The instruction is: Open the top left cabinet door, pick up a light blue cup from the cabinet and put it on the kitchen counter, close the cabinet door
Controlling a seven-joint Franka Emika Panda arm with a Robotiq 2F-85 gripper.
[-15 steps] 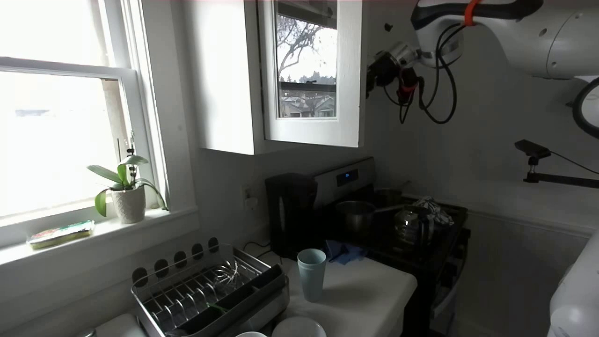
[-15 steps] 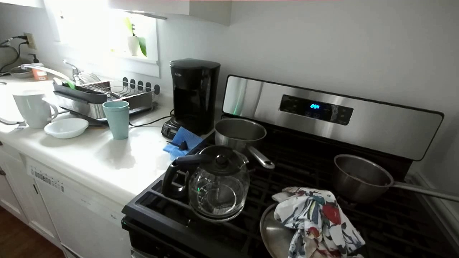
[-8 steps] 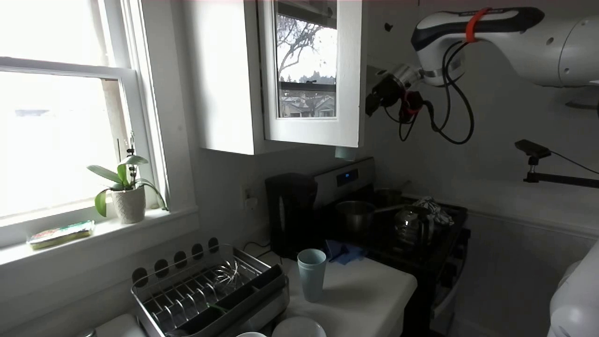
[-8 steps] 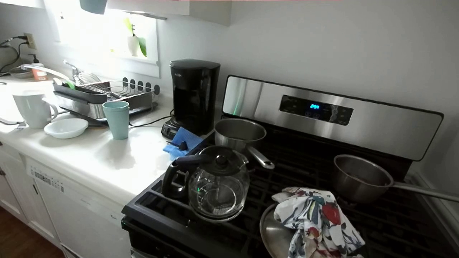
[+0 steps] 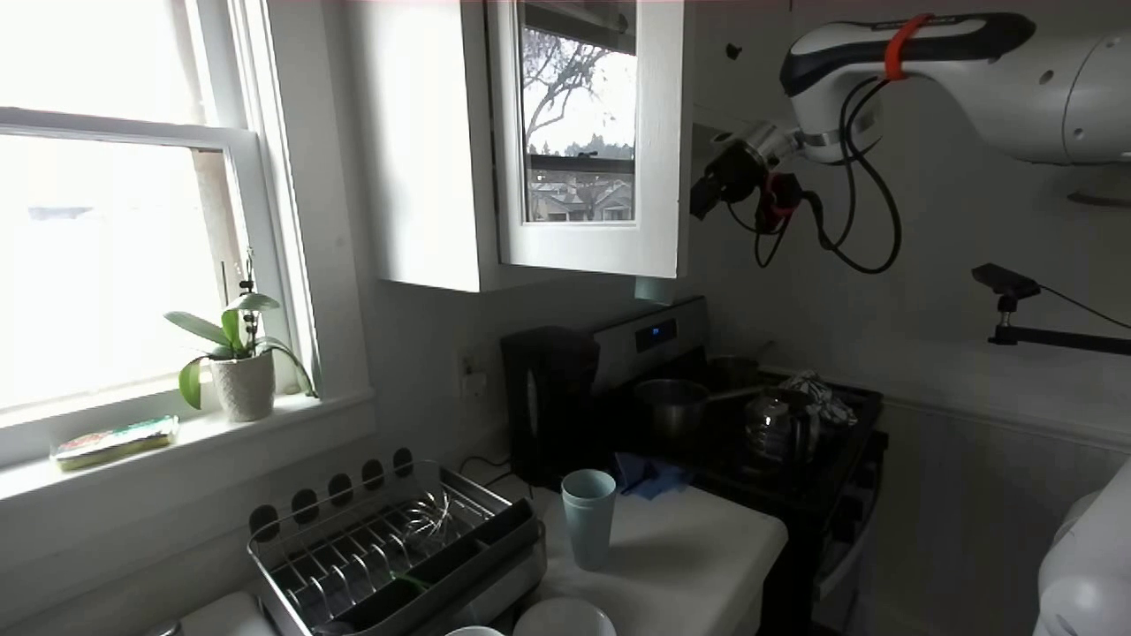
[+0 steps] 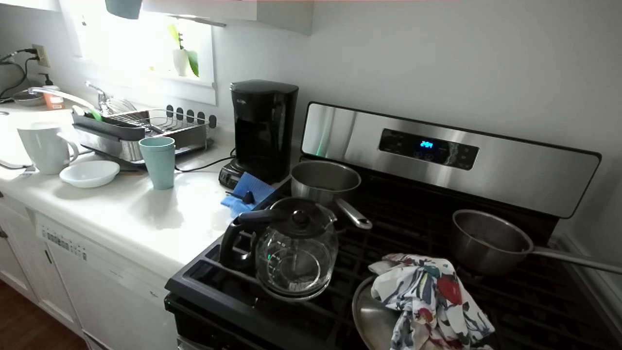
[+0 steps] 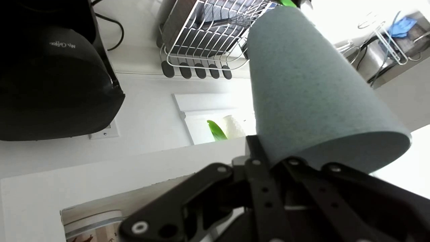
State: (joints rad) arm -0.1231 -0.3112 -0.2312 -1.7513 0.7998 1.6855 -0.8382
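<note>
Wrist view: the light blue cup (image 7: 315, 90) is clamped by the Robotiq gripper (image 7: 273, 158); in an exterior view, the cabinet door (image 5: 588, 132) is seen open.

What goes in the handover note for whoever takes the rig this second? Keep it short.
Hand: closed on the rim of the light blue cup, which hangs in the air outside the cabinet.
Top left cabinet door: open.
Kitchen counter: another blue cup stands on it, upright.
Done: door open, cup gripped and out.
Left: set the held cup on the counter, let go, close the door.
</note>
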